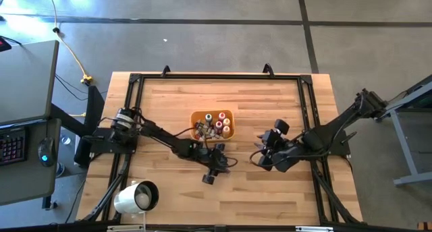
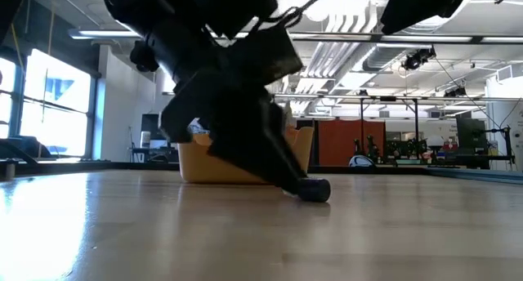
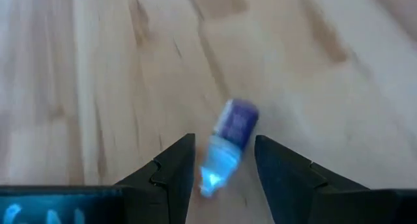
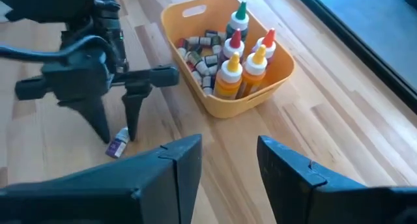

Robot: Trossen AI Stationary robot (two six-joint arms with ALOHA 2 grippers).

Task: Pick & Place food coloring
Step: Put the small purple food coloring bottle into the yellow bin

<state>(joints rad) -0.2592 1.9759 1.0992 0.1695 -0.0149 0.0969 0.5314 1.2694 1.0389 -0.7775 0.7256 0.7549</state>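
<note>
Pick step is judged in hand: the left gripper (image 4: 116,134), fingers spread and empty, is lowered astride a purple food coloring bottle (image 3: 228,142) lying at six o'clock of the orange tray (image 1: 229,117). Closure on it is required next. The right gripper (image 1: 264,161) is parked open at three o'clock.

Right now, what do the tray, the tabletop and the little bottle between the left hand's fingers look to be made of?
Orange tray: probably molded plastic, with smooth rounded walls and a soft sheen.
Tabletop: wood, butcher-block style, with visible planks and grain, sealed smooth.
Small purple bottle: likely plastic with a pale cap and a purple label, though it's too blurred to be sure. It lies on the table between the left hand's open fingers.
</note>
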